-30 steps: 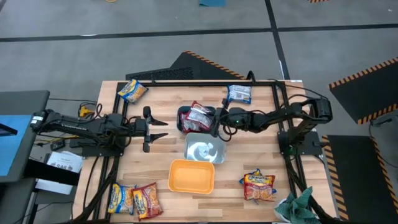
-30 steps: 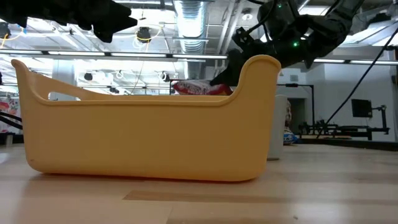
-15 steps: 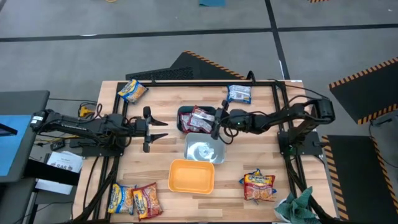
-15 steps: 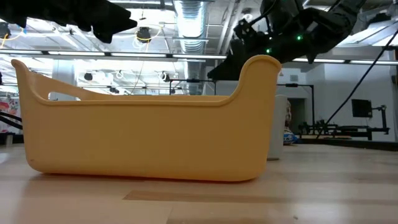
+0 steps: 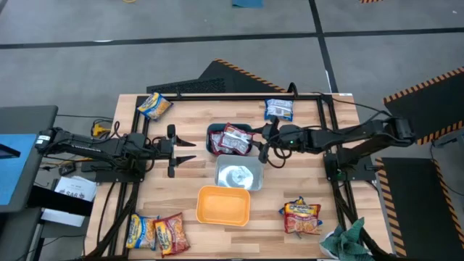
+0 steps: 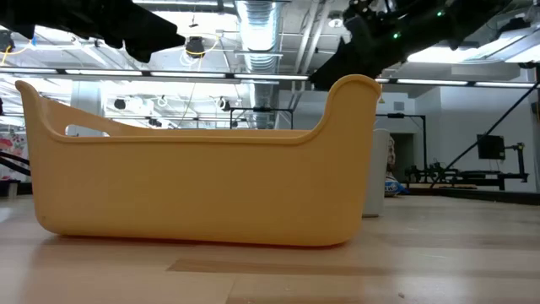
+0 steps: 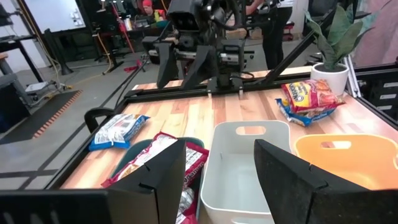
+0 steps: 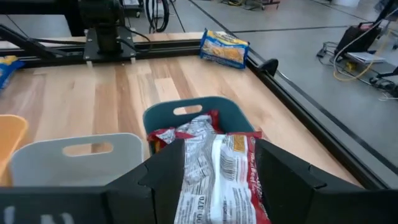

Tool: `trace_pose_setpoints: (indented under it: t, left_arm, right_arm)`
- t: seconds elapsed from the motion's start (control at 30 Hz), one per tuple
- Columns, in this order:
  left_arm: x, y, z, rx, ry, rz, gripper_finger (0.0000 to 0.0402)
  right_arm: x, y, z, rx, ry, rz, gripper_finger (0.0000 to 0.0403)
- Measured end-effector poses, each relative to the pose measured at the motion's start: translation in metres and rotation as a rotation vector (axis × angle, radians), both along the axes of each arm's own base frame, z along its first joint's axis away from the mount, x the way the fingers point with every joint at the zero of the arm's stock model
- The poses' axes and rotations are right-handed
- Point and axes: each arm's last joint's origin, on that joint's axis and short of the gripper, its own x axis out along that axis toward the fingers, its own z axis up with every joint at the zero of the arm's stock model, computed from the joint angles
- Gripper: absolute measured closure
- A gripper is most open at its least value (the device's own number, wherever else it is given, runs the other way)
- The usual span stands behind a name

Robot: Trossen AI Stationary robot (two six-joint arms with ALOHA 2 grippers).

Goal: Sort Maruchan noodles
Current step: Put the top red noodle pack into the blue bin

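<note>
The right arm reaches level across the tabletop [image 5: 188, 119] from its base on the right, its gripper [image 5: 266, 144] hovering just beside the teal tub [image 5: 214, 135] and beyond the far right corner of the pale tub [image 5: 238, 175]; its fingers [image 8: 283, 171] stand apart and hold nothing. Directly ahead of them, red-silver packets [image 8: 214, 165] lie in the teal tub, heaped above its rim. The left arm stretches in from the left, low and straight, with its gripper [image 5: 176, 151] well short of the tubs and its fingers [image 7: 158, 180] spread wide and empty. The orange tub [image 5: 224, 206] sits nearest the front edge of the tabletop and fills the low view. A blue-white packet [image 5: 278, 109] lies near the far edge beyond the right gripper, a yellow packet [image 5: 154, 106] at the far left corner, a yellow and a red packet side by side [image 5: 156, 232] at the near left corner, and a stacked pair of packets [image 5: 301, 216] at the near right beside the green potted plant. Compared with a second ago, the right gripper has drawn back from over the teal tub toward its own side and the arm's elbow has swung out to the right, while the red-silver packet seen then above the orange tub's rim in the low view no longer shows there. The left arm has not moved.
</note>
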Motion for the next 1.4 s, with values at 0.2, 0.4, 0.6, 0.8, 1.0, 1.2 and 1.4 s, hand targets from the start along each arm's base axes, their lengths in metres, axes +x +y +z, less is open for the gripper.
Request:
trace_pose_setpoints:
  t: [0.2, 0.4, 0.6, 0.8, 1.0, 1.2, 1.4]
  left_arm:
    - [0.0, 0.0, 0.0, -0.001, 0.0, 0.001, 0.0221]
    - [0.0, 0.0, 0.0, -0.002, -0.002, 0.001, 0.0221]
    - [0.0, 0.0, 0.001, -0.003, -0.012, 0.002, 0.0221]
    - [0.0, 0.0, 0.001, 0.005, -0.011, 0.003, 0.0221]
    - [0.0, 0.0, 0.001, 0.0, -0.006, 0.002, 0.0221]
    - [0.0, 0.0, 0.0, -0.001, -0.002, 0.005, 0.0221]
    - [0.0, 0.0, 0.001, -0.002, -0.009, 0.006, 0.0221]
  right_arm:
    - [-0.001, 0.007, 0.003, 0.013, -0.017, 0.021, 0.0185]
    - [0.02, 0.001, -0.018, 0.09, -0.072, -0.024, 0.02]
    - [0.056, -0.02, -0.027, 0.217, 0.009, -0.132, 0.0312]
    - [0.097, -0.02, -0.02, 0.182, 0.182, -0.189, 0.0386]
    - [0.115, -0.026, -0.032, 0.137, 0.392, -0.324, 0.0396]
    - [0.121, -0.026, -0.042, 0.132, 0.451, -0.331, 0.0396]
    - [0.122, -0.024, -0.051, 0.187, 0.496, -0.266, 0.0396]
